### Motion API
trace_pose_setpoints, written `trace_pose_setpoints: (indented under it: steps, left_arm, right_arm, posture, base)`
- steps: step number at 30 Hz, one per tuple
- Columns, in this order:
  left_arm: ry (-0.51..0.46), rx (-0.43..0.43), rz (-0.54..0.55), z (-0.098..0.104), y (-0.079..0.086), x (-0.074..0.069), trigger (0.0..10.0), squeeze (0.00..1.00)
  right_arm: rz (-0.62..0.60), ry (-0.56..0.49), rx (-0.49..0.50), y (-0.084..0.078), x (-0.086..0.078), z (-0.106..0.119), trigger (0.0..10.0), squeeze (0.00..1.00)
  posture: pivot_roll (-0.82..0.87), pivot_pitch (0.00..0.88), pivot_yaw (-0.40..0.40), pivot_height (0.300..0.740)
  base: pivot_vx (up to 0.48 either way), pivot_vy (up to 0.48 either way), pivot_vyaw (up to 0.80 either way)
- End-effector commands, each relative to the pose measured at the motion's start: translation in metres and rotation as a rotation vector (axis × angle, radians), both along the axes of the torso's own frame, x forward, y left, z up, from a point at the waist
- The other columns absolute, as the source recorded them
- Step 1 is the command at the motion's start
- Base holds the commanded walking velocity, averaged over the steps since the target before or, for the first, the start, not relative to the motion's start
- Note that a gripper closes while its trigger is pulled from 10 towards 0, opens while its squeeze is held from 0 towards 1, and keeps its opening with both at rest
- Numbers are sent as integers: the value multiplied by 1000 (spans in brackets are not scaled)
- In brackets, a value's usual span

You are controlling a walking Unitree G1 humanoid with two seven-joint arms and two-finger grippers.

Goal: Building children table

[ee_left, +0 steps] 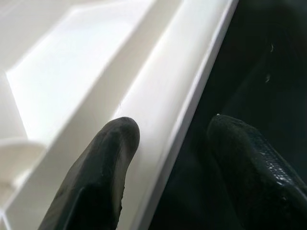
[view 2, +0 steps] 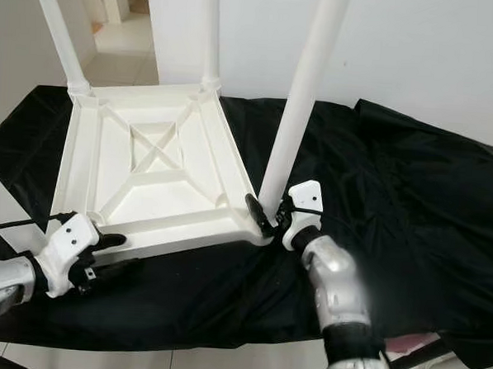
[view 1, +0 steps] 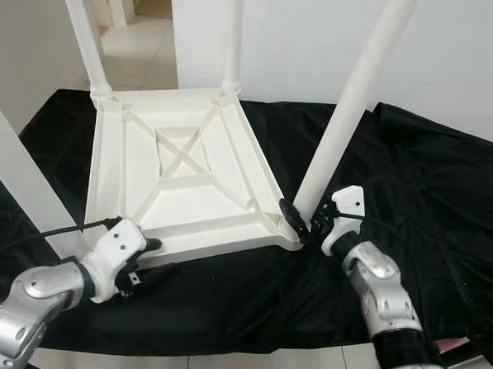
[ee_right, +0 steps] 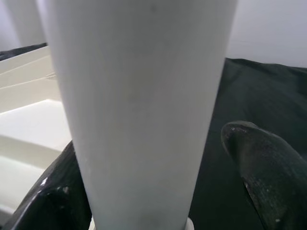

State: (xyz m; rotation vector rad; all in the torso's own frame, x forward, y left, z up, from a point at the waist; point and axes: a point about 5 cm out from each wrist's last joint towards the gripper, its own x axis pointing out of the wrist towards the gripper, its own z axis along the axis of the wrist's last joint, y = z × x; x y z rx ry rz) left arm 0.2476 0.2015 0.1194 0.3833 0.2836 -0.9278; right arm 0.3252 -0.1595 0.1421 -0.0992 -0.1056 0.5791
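Fingers of the right tool [view 1: 304,223] stand on either side of the base of a white leg [view 1: 350,107], right where that leg enters the near right corner of the upturned tabletop [view 1: 181,173]. In the right wrist view one black finger [ee_right: 268,177] sits a little off the tube with a gap showing, and the other is partly hidden behind it, so the tool is spread around the leg; whether it presses on it cannot be told. That leg rises from the tool's tips, leaning slightly away to the right as it climbs out of frame.

At the near left corner, the left tool [view 1: 147,266] straddles the tabletop's near rim: one finger [ee_left: 103,167] rests on the white sloped edge, the other [ee_left: 249,163] lies outside it over the black cloth [view 1: 428,194], spread fairly wide with the rim between them.

Outward from both tools, the tabletop lies underside up, its ribbed frame and crossed braces facing the ceiling, its long axis running away from the robot. Two more legs [view 1: 85,35] stand upright in the far corners, and a fourth white leg [view 1: 15,176] rises at the near left, beside the left arm. The black cloth covers the table under all of it; pale floor tiles [view 1: 138,38] show beyond.
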Motion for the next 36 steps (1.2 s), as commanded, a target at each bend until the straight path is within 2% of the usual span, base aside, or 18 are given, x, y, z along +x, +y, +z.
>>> trace_pose_setpoints:
  steps: [1,7,11,13,14,16,17,19,36]
  left_arm:
    - [14,31,2,-2,6,0,10000,0]
    - [11,39,3,-2,10,4,10000,0]
    - [11,40,0,-3,10,4,10000,0]
    - [14,44,-4,-6,10,4,10000,0]
    - [14,44,-4,-6,10,4,10000,0]
    - [15,47,-4,-7,11,4,10000,0]
    - [15,47,-4,-7,11,4,10000,0]
    - [19,48,0,-9,12,4,10000,0]
    - [31,51,8,-14,14,5,10000,0]
  right_arm:
    - [5,8,2,-5,1,-2,10000,0]
    - [209,36,-66,-6,5,0,10000,0]
    - [262,49,-83,-5,6,-1,10000,0]
    - [360,64,-111,-5,4,-1,10000,0]
    - [360,64,-111,-5,4,-1,10000,0]
    - [446,91,-125,-5,-1,-2,10000,0]
    - [446,91,-125,-5,-1,-2,10000,0]
    - [542,122,-133,-5,-12,-5,10000,0]
    - [597,133,-130,-5,-26,-12,10000,0]
  posture:
    - [31,42,0,740]
    - [31,33,8,740]
    - [30,33,11,740]
    - [31,36,9,740]
    - [31,36,9,740]
    - [31,38,5,740]
    - [31,38,5,740]
    - [31,39,2,740]
    - [19,37,8,740]
  base:
    - [0,0,0]
    - [0,0,0]
    - [0,0,0]
    - [0,0,0]
    - [0,0,0]
    - [0,0,0]
    - [0,0,0]
    - [0,0,0]
    - [0,0,0]
